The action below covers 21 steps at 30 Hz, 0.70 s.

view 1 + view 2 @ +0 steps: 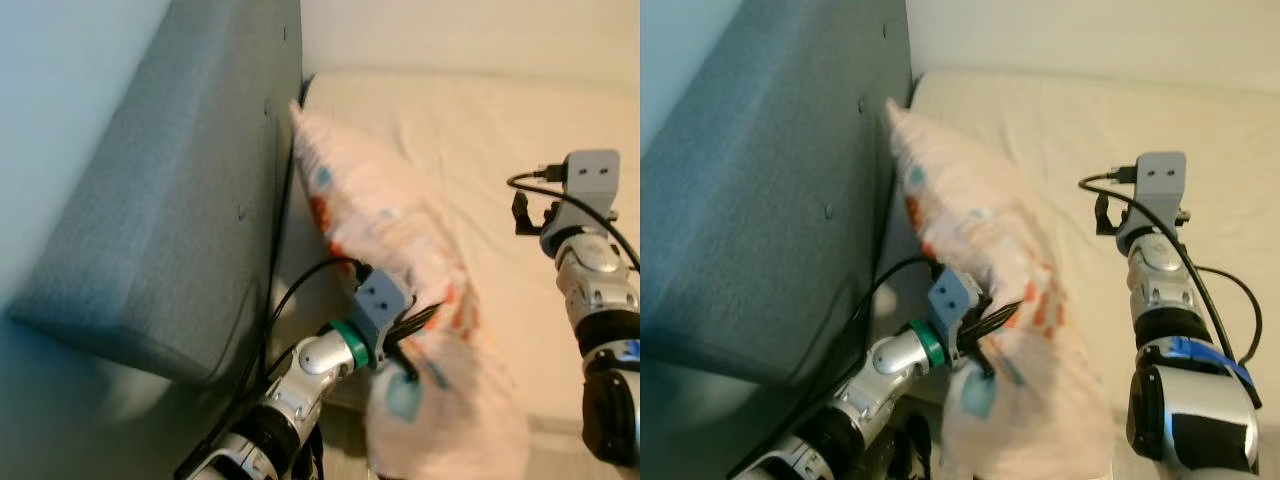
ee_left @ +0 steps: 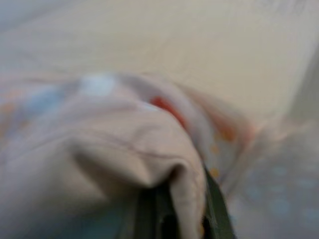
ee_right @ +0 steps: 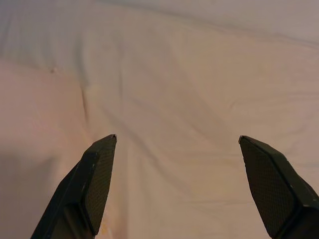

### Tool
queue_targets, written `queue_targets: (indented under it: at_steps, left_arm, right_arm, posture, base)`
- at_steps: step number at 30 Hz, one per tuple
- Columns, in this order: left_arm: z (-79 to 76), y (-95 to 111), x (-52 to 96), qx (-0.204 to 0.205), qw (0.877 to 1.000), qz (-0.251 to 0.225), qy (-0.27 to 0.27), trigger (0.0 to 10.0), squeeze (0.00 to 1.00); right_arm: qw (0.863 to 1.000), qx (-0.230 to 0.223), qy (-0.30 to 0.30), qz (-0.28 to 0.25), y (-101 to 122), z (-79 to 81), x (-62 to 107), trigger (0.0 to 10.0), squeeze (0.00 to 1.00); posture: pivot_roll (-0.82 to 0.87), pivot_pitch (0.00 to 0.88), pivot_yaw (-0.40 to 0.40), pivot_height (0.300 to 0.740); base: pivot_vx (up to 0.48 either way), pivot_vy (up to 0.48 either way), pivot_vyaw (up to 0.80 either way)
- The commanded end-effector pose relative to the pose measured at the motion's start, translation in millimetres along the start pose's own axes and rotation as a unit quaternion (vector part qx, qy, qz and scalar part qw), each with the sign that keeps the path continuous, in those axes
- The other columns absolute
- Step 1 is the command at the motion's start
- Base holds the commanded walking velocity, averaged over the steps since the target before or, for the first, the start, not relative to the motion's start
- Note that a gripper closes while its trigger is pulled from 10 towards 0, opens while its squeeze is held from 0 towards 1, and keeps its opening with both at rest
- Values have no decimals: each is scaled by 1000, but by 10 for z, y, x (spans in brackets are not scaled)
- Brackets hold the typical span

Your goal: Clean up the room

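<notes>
Your left gripper [image 1: 405, 345] is clamped on the pillow [image 1: 400, 260], a pale pink one w/ orange-red and blue spots. The fingers bite into the fabric partway along its length, nearer the lower end. In the left wrist view a thick fold of cloth [image 2: 149, 154] bunches over the dark fingers [image 2: 214, 204], so you've got a pinch on material, though the view is blurred and you can't judge how deep the grip goes.

The pillow hangs tilted, off the mattress. Its top corner points up at the grey upholstered headboard [image 1: 170, 200], touching or just beside it, can't tell which. The lower end droops below the gripper toward the bed's near edge.

Your right gripper [image 3: 179, 149] hovers over the cream sheet of the bed [image 1: 480, 130], well apart from the pillow. Fingers spread wide, nothing between them; the wrist cam shows both black tips [image 3: 99, 169] w/ bare wrinkled sheet in the gap. From the head cam you see the right arm raised above the mattress, to the right of the pillow, wrist housing up, cable looping off it
</notes>
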State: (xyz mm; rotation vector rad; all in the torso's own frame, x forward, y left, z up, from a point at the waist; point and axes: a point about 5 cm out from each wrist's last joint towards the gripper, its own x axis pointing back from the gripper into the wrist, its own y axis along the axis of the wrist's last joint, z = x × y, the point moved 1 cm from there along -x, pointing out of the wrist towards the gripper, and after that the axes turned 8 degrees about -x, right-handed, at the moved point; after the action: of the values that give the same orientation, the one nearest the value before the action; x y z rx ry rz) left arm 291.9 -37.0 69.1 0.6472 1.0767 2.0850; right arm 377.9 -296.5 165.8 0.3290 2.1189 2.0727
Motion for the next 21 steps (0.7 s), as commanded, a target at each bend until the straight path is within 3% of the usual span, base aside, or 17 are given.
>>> queue_targets:
  at_steps: [1, 3, 8, 9, 11, 13, 16, 17, 19, 20, 21]
  left_arm:
    - [129, 139, -115, -114, 992, -5, 53, 10000, 0]
    - [313, 40, -100, -165, 980, 37, 103, 10000, 0]
    - [493, 4, -89, -194, 968, 63, 144, 10000, 0]
    - [575, 6, -87, -213, 961, 70, 164, 10000, 0]
    - [575, 6, -87, -213, 961, 70, 164, 10000, 0]
    - [624, -30, -77, -249, 950, 82, 171, 10000, 0]
    - [591, -74, -62, -269, 945, 88, 163, 10000, 0]
    - [546, -201, 4, -302, 934, 110, 157, 10000, 0]
    - [546, -201, 4, -302, 934, 110, 157, 10000, 0]
    - [536, -327, 87, -320, 924, 133, 161, 10000, 0]
    - [536, -327, 87, -320, 924, 133, 161, 10000, 0]
  right_arm:
    - [1000, -4, 4, 10, -75, 26, 18, 10000, 0]
    - [1000, -3, 10, 8, -88, 47, 27, 10000, 0]
    - [1000, -3, 12, 8, -114, 48, 42, 10000, 0]
    - [1000, -4, 12, 7, -124, 42, 49, 10000, 0]
    - [1000, -4, 12, 7, -124, 42, 49, 10000, 0]
    - [1000, -4, 13, 8, -148, 46, 63, 10000, 0]
    - [1000, -4, 15, 7, -154, 54, 67, 10000, 0]
    - [1000, -5, 16, 7, -161, 66, 70, 10000, 0]
    - [1000, -5, 16, 7, -161, 66, 70, 10000, 0]
    - [1000, -7, 18, 6, -166, 77, 73, 10000, 0]
    - [1000, -7, 18, 6, -166, 77, 73, 10000, 0]
  posture:
    - [-238, 140, 92, 740]
    - [-245, 150, 94, 740]
    - [-257, 168, 100, 740]
    - [-259, 176, 102, 740]
    - [-259, 176, 102, 740]
    - [-262, 186, 105, 740]
    - [-264, 190, 105, 740]
    - [-261, 194, 105, 740]
    - [-261, 194, 105, 740]
    - [-261, 194, 105, 740]
    - [-261, 194, 105, 740]
  base:
    - [0, 0, 0]
    - [0, 0, 0]
    - [0, 0, 0]
    - [0, 0, 0]
    - [0, 0, 0]
    - [0, 0, 0]
    - [0, 0, 0]
    - [0, 0, 0]
    - [0, 0, 0]
    - [0, 0, 0]
    - [0, 0, 0]
